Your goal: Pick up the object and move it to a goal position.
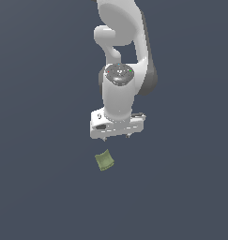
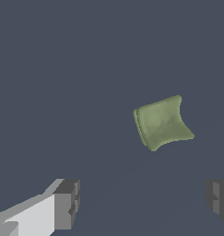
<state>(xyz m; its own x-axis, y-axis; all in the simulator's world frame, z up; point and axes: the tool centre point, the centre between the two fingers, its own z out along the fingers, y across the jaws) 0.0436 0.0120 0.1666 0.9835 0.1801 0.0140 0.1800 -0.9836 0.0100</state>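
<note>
1. The object (image 1: 104,160), a small olive-green block with inward-curving sides, lies on the dark blue-grey floor (image 1: 35,187) just below and slightly left of the middle of the exterior view.
2. It is roughly cubic, so no long axis stands out. It sits turned at an angle to the frame, one corner pointing toward the lower edge of the exterior view.
3. In the wrist view the object (image 2: 162,122) shows a broad green face with pinched, concave edges and a thin side face along its left edge; it too appears rotated, with a corner toward the lower part of that picture.
4. The white arm (image 1: 122,56) comes down from the top centre of the exterior view, its wrist pointing straight at the floor.
5. The gripper (image 1: 116,136) hangs just above and slightly to the exterior view's right of the object, apart from it.
6. In the wrist view the two dark fingertips (image 2: 67,203) stand far apart, so the gripper (image 2: 143,200) is spread wide and holds nothing; the object lies outside the gap between them.
</note>
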